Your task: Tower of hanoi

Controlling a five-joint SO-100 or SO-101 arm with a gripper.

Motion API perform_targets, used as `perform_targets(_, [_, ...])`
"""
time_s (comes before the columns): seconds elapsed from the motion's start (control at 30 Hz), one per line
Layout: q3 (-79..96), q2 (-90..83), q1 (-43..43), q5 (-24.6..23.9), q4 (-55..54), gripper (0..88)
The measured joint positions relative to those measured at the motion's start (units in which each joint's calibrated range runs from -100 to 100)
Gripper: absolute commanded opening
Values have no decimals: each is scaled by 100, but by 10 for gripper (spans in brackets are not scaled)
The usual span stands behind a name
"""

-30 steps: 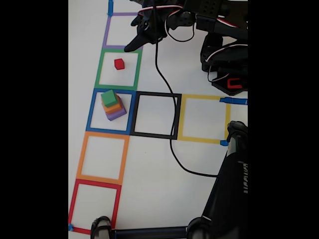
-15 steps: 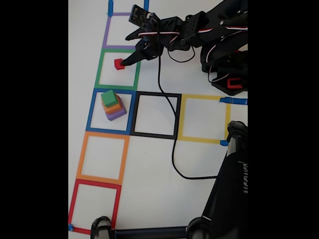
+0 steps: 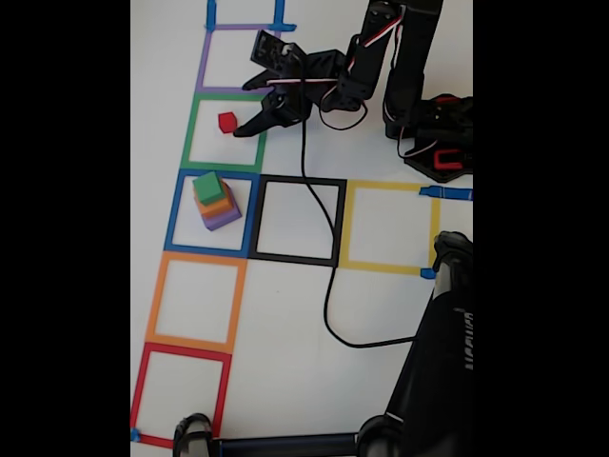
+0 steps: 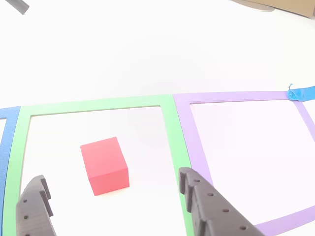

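Fixed view: red cube (image 3: pixel 226 122) inside the green square (image 3: pixel 191 131), just beside the gripper (image 3: pixel 249 122); green, orange and purple cubes stacked in the blue square next door

Other view: jaws wide apart, either side of the red cube (image 4: pixel 105 165), not touching. Looks light, hard, smooth; best pinched on two flat sides

Brightly, evenly lit; white worktop (image 3: pixel 285 314) near blown out in both views. Fixed view soft and grainy, black bars at 3 and 9 o'clock. Other view sharper; faint shadow under the red cube (image 4: pixel 104 165); claw (image 4: pixel 115 199) edges slightly blurred.
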Motion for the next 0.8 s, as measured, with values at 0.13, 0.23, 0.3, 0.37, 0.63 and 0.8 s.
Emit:
perform_targets(0.13, [-266, 574, -117, 0, -387, 294])
perform_targets(0.23, [-460, 929, -164, 0, -605, 291])
perform_targets(0.3, [-575, 1148, -187, 0, -701, 291])
perform_targets(0.37, [-699, 1351, -199, 0, -790, 290])
perform_targets(0.63, [-1222, 1857, -257, 0, -879, 268])
perform_targets(0.8, [-1319, 1967, -386, 0, -879, 233])
